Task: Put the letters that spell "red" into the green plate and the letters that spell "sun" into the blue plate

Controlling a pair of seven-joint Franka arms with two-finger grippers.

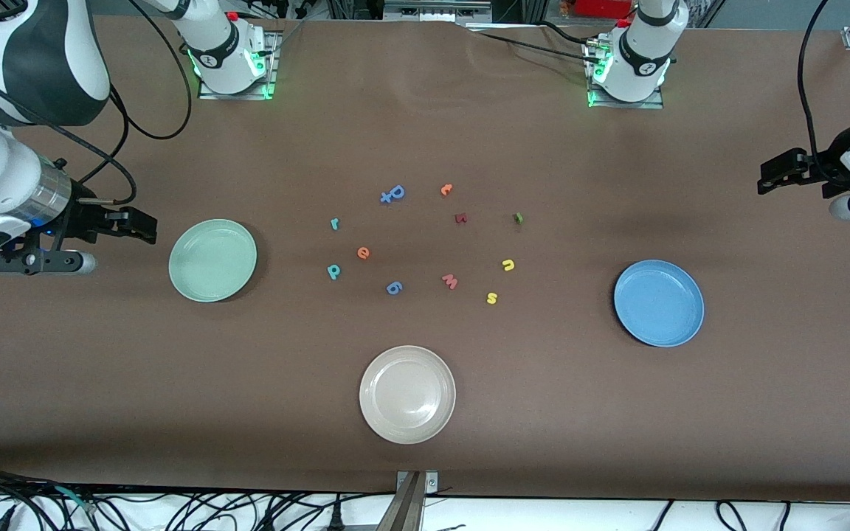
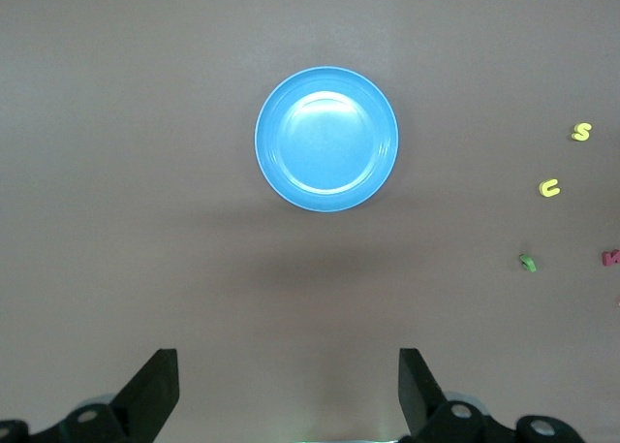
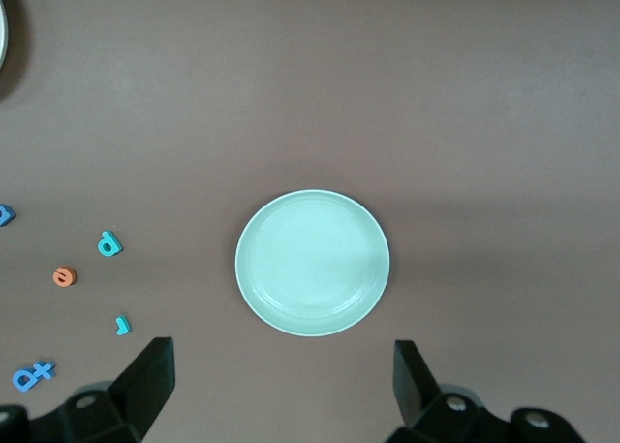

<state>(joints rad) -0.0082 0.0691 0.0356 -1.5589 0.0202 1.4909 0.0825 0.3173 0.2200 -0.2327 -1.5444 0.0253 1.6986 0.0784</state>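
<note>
- The cream-white plate (image 1: pixel 407 394) lies nearest the camera, bare, and has no part in the spelling; it sits below the letter cluster, so it probably serves as a decoy.
- The letters lie loosely scattered mid-surface, most apart from their neighbours, which leaves room for fingers to come down around any one of those.
- The letters that spell "red" sit toward the right arm's end of the cluster: teal "r" (image 1: pixel 334 223), orange "e" (image 1: pixel 363 253) and teal "d" (image 1: pixel 333 271), which reads as a "p" from this camera.
- The green plate (image 1: pixel 212 259) lies just past them toward that same end, empty, a short carry away.
- The letters that spell "sun" gather toward the left arm's end: yellow "s" (image 1: pixel 492 298), yellow "n" (image 1: pixel 508 265) and dark green letter (image 1: pixel 518 217).
- The blue plate (image 1: pixel 659 302) lies empty, well apart from them toward that end.
- Distractors sit between the groups: blue letter (image 1: pixel 393 194), salmon "w" (image 1: pixel 450 281), dark red letter (image 1: pixel 460 217).
- The right gripper (image 1: pixel 143 225) hangs over bare surface outside the green plate, fingers spread, holding nothing.
- The left gripper (image 1: pixel 768 175) waits near the surface's edge outside the blue plate, fingers likewise spread and empty.
- Nothing is sorted yet.
</note>
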